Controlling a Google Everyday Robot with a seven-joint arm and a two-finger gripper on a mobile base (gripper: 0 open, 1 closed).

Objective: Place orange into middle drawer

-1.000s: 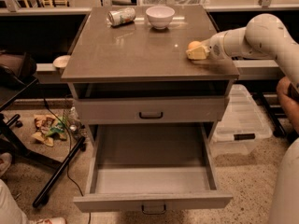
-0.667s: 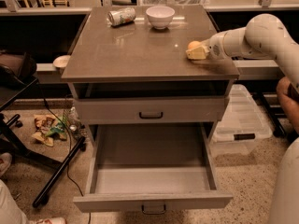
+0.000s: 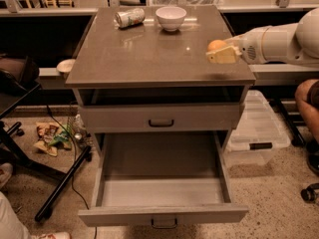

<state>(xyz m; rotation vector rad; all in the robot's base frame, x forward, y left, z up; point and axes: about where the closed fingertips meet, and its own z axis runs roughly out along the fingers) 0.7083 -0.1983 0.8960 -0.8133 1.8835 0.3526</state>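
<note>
The orange point(image 3: 216, 45) is a small round fruit held at the right edge of the cabinet top point(image 3: 149, 54), a little above the surface, with a shadow under it. My gripper point(image 3: 222, 54) comes in from the right on a white arm point(image 3: 279, 43), and its pale fingers point(image 3: 223, 57) are shut on the orange. The middle drawer point(image 3: 162, 215) is the lower grey front with a dark bar handle. It is pulled out wide open below, and its inside point(image 3: 162, 183) holds nothing.
A white bowl point(image 3: 171, 18) and a silver can point(image 3: 130, 17) lying on its side are at the back of the top. The upper drawer front point(image 3: 161, 117) is closed. A clear plastic bin point(image 3: 256, 133) and a person's knee point(image 3: 308, 101) are at the right; a black stand point(image 3: 60, 188) and litter lie on the floor at the left.
The gripper has risen slightly and drawn a little to the right with the orange, which now hangs just off the cabinet top. The drawer has not moved.
</note>
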